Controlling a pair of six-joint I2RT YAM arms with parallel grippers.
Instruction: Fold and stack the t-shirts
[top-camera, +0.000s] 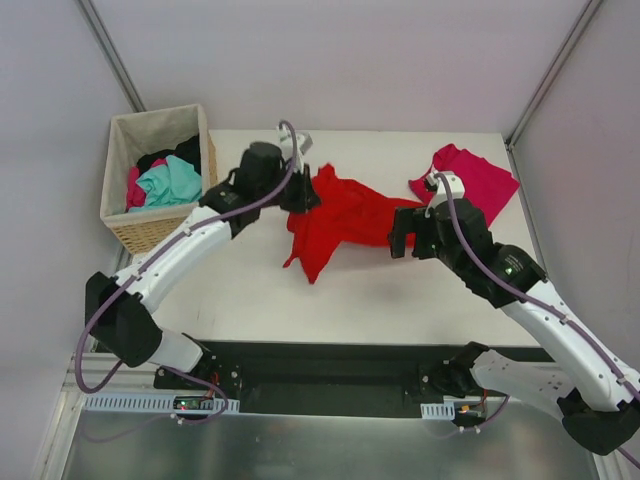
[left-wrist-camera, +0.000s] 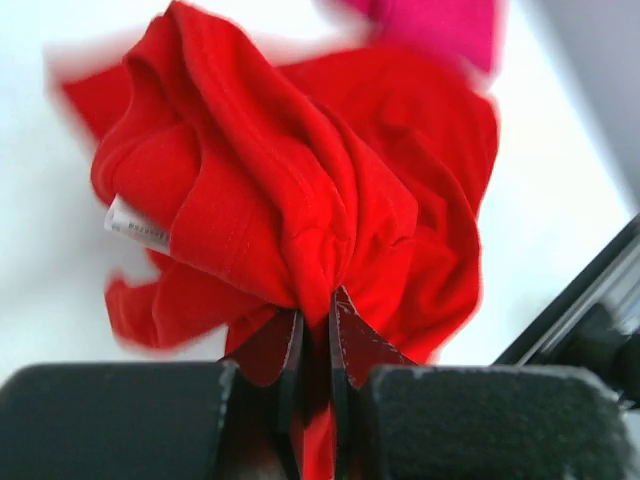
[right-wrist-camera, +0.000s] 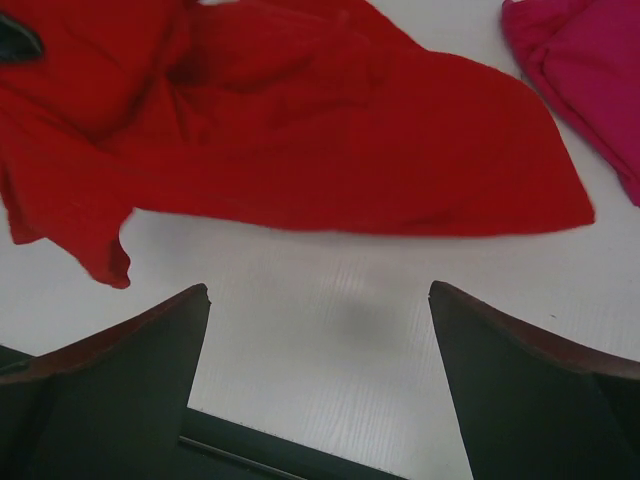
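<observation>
The white table (top-camera: 250, 300) carries both of the 2 t-shirts, the magenta-pink one already folded and the red one not yet, so the task looks to be at the step of spreading the next shirt flat.

The red t-shirt (top-camera: 335, 225), the larger of the 2, lies crumpled around the middle of the table. Its far-left part is bunched and lifted, and the rest trails toward the near side and to the right. It hangs this way because it is held at only 1 point, so the cloth gathers into folds below the pinch instead of lying out.

The wicker basket (top-camera: 130, 230) stands at the far-left corner and holds teal, pink and black garments, probably waiting their turn.

The magenta-pink t-shirt (top-camera: 480, 180) lies at the far-right corner, well apart from the basket and just beside the red cloth's right edge. It is out of the working area, likely set aside after folding.

The left gripper (top-camera: 300, 195) is clamped tight on a gathered wad of the red t-shirt; the left wrist view shows cloth squeezed between its closed fingers. The right gripper (top-camera: 405, 232) hovers just near of the red shirt's right edge with jaws spread wide and nothing between them, seemingly placed to take a second hold for stretching the cloth.

A small white label (left-wrist-camera: 135, 225) shows on a fold of the red shirt.
</observation>
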